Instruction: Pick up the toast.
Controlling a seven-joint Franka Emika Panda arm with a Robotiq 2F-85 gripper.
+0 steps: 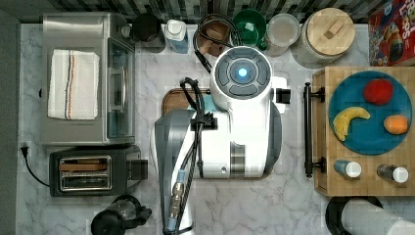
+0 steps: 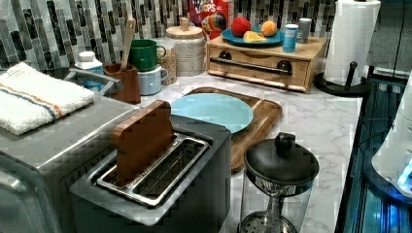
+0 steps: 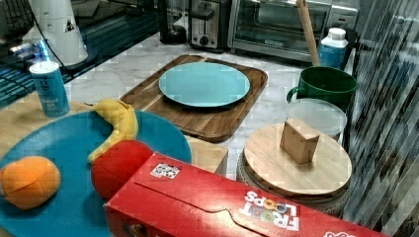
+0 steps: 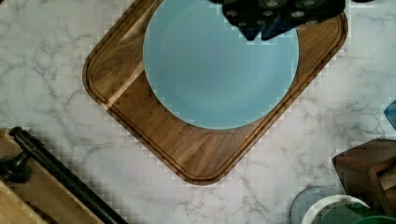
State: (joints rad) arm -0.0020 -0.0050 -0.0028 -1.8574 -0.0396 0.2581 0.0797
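Starting at the top view's left, well away from the pincer (image 4: pixel 273 21), we see a striped towel (image 1: pixel 73 84) lying folded on the toaster oven (image 1: pixel 105 34). Just below it in the top view sits the toaster (image 1: pixel 132 169), and there is our toast (image 1: pixel 80 167)! It stands upright in the slot nearer the oven. In the left view its brown top half pokes clear of the slot. It is far off to the side of the pincer, with nothing touching it. A glass coffee press (image 1: pixel 120 215) stands beside the toaster, at the counter's edge.

Moving toward the middle, the white arm (image 1: pixel 242 122) looms over the counter. In the wrist view the pincer hangs above the teal plate (image 4: pixel 219 79), over its rim. We cannot tell whether it is open or closed from here. The plate lies directly beneath the pincer on the wooden tray (image 4: pixel 187 154).

On to the top view's right, past the pincer, we reach the wooden box (image 1: pixel 323 147). On it lies a blue plate (image 1: pixel 372 132) with a banana (image 1: pixel 348 120), a red fruit (image 1: pixel 378 91) and an orange (image 1: pixel 396 124), all well apart from the pincer.
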